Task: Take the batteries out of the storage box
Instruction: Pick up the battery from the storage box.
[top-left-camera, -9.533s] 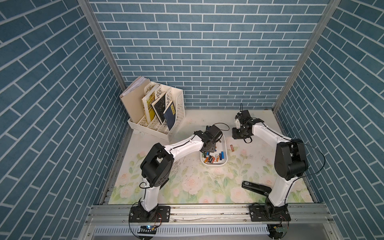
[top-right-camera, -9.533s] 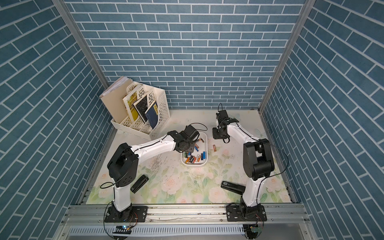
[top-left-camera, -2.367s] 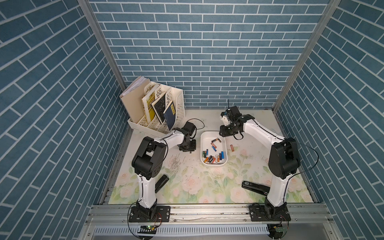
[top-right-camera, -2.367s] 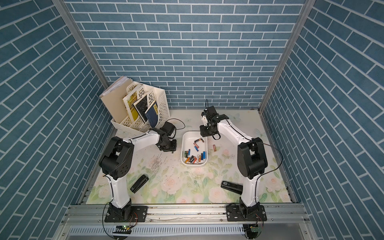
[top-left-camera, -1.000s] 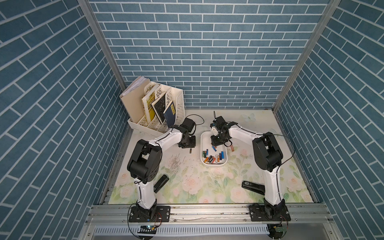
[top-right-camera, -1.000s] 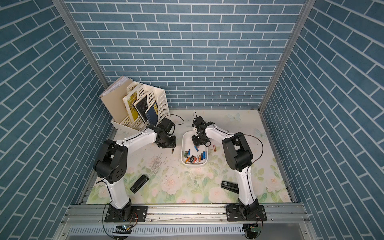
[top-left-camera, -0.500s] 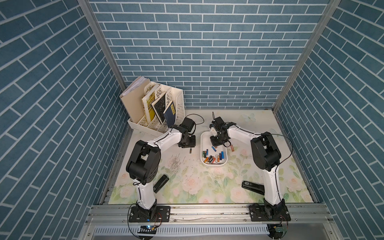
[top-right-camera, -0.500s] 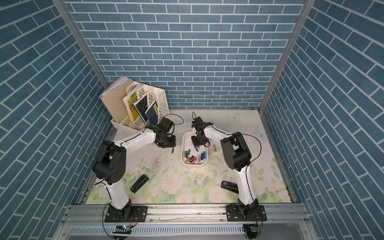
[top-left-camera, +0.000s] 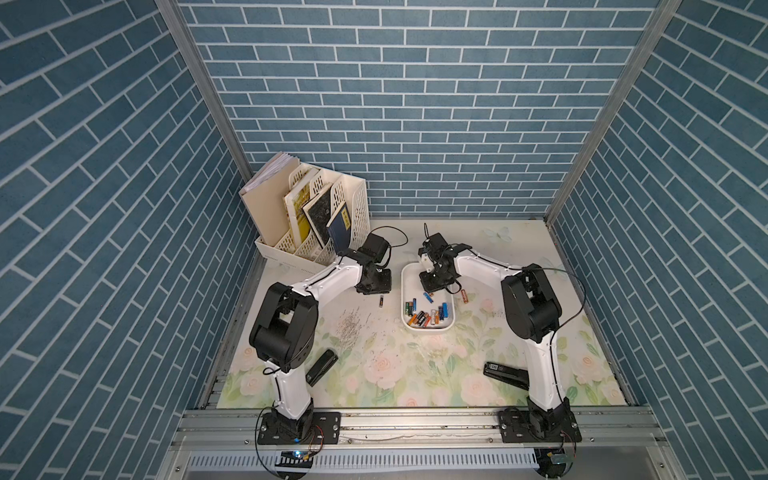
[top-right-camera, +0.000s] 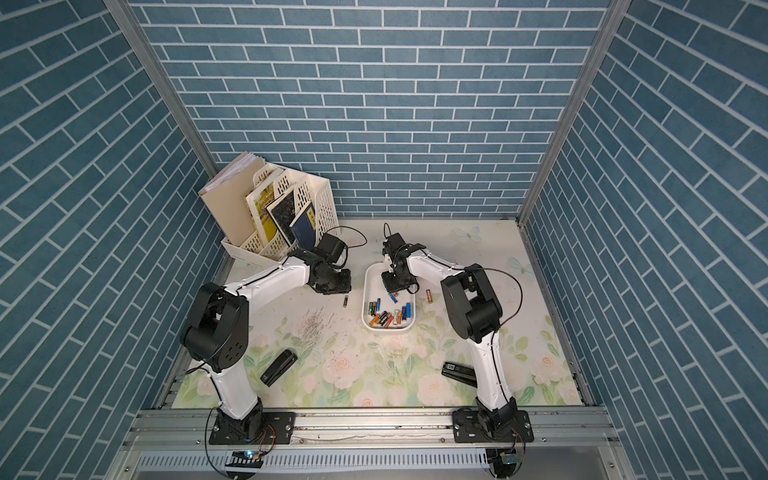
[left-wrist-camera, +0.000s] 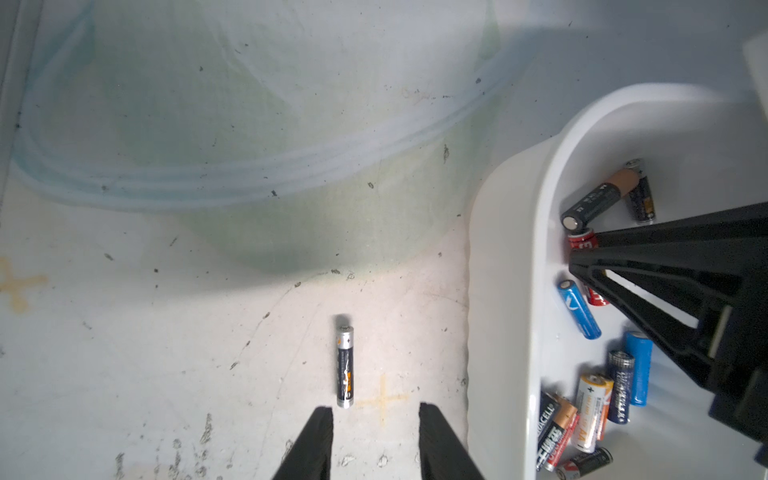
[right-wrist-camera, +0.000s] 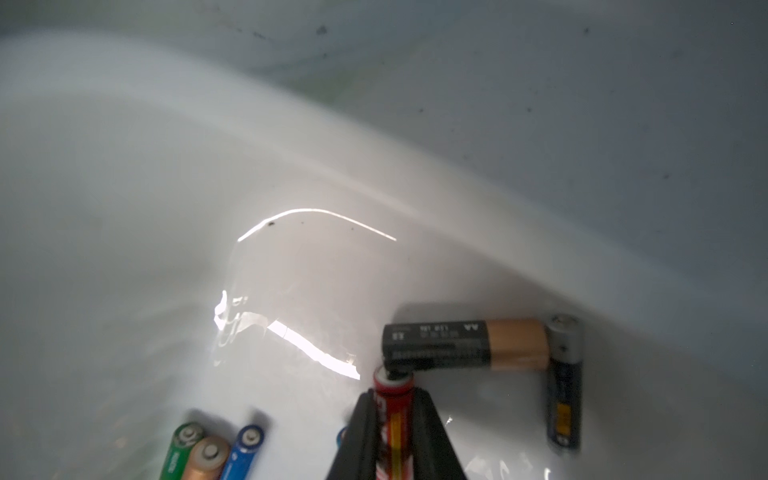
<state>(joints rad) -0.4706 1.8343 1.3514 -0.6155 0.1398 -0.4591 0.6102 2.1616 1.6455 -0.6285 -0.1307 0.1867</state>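
Closing in the last second, the right gripper (right-wrist-camera: 392, 394) now pinches a red battery (right-wrist-camera: 392, 382) inside the white storage box (top-left-camera: 428, 329); lift-out can follow; the left gripper (left-wrist-camera: 376, 415) hangs narrowly parted, empty, above a black battery (left-wrist-camera: 345, 365) already lying on the floral mat (top-left-camera: 374, 365); other batteries (top-left-camera: 428, 318) remain boxed.

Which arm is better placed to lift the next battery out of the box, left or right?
Right: the right pincer is shut on a red battery inside the storage box. The left pincer hangs open and empty over the mat outside.

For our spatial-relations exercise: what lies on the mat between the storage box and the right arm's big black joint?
One loose reddish battery on the mat, just outside the storage box; both top views show it.
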